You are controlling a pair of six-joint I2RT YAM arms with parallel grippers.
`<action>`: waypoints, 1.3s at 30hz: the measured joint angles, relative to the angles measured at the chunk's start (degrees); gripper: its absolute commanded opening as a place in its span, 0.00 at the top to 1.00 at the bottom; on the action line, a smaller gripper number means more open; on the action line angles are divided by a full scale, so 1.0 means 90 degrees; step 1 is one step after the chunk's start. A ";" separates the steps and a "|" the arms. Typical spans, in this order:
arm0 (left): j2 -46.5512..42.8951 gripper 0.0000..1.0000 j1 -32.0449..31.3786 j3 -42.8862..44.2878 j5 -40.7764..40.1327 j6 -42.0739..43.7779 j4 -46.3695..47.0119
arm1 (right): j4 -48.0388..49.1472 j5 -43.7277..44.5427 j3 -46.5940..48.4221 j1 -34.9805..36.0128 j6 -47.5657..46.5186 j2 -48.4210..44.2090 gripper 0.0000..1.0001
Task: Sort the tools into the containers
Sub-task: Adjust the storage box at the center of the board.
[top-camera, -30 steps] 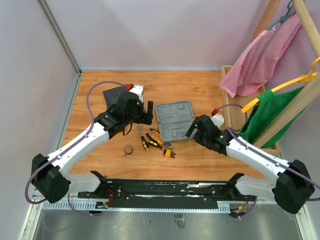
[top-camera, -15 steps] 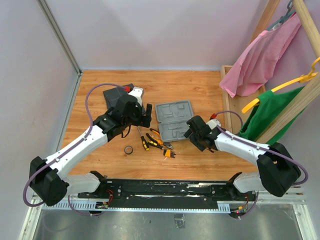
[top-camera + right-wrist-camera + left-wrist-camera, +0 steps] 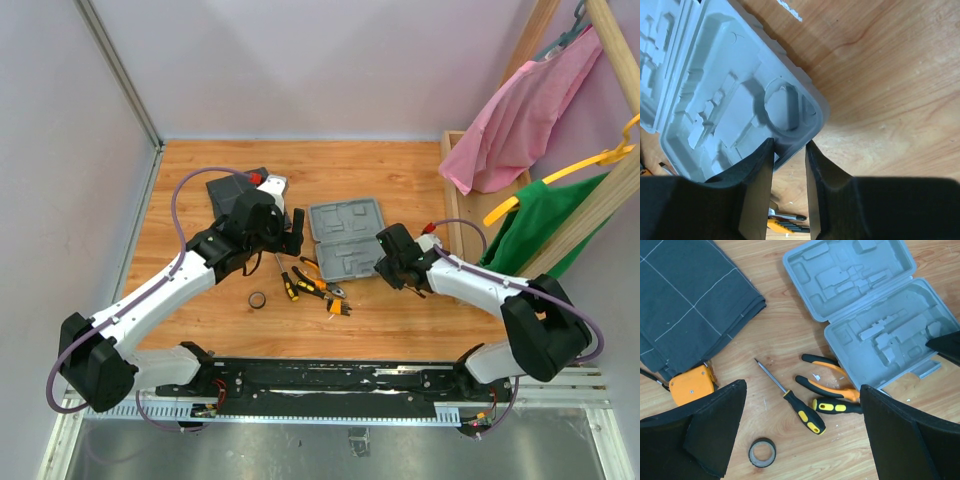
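Jaws spread wide on the left gripper (image 3: pixel 802 390), hanging above the loose tools, gripping nothing. Toward the far left corner of the table (image 3: pixel 400 165), dark grey folded cloth, lying flat, squarish orange tape measure touching its near edge. Closer to the table's near edge, black tape ring (image 3: pixel 762 452), then one screwdriver (image 3: pixel 802 415), the pliers (image 3: pixel 832 377) and a second screwdriver (image 3: pixel 836 406) against them. Mid-table, light-grey case (image 3: pixel 875 305), lying open. On the right gripper (image 3: pixel 788 145), jaws narrow, pinching the rim at the case's near right corner.
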 measured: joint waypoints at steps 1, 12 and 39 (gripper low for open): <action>0.0000 0.01 0.0000 0.0000 0.0000 0.0000 0.0000 | 0.0034 -0.0010 0.0000 0.0000 0.0007 0.0010 0.77; 0.0017 0.01 0.0000 0.0000 0.0007 -0.0012 -0.0002 | 0.0158 0.0022 0.0316 -0.0665 -0.0729 0.0102 0.96; 0.0024 0.01 0.0000 0.0000 0.0046 -0.0022 -0.0010 | -0.0342 -0.0865 0.3444 -0.2480 -0.6513 0.2033 0.38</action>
